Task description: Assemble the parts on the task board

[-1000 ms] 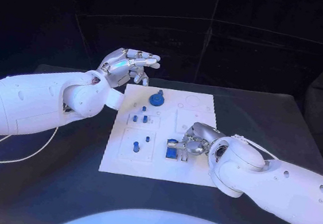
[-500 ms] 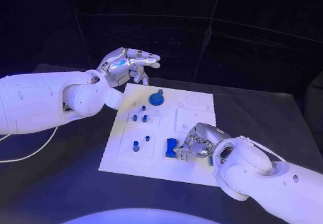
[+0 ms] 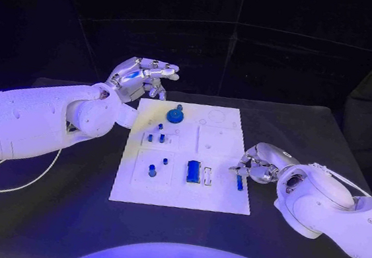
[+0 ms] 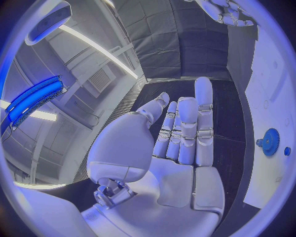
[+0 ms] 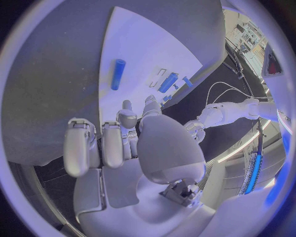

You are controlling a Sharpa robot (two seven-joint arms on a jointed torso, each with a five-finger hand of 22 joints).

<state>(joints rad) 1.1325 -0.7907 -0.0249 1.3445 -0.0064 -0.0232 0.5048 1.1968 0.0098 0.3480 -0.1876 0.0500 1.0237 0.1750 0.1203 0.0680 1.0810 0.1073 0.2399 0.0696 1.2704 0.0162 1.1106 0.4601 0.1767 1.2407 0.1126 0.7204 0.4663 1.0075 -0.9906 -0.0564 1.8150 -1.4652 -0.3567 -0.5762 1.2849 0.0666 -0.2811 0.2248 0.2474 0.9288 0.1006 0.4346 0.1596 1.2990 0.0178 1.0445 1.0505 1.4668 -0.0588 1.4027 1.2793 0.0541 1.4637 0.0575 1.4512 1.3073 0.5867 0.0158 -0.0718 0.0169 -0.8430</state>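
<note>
White task board [image 3: 218,198] lies mid-frame on the black desk [image 3: 56,214]. The right hand [image 3: 256,164], fingers curled and empty, sits at its right edge beside a blue rod [image 3: 240,182]. The left hand [image 3: 142,76] hovers upper left, fingers apart, holding nothing.

the black table [image 3: 56,214] carries the white task board [image 3: 215,201], which lies flat near its middle with its long sides running away from the robot. dark bare tabletop shows on every side of the board, and a thin pale cable [image 3: 3,187] hangs from the robot's left arm, well apart from the board.
</note>
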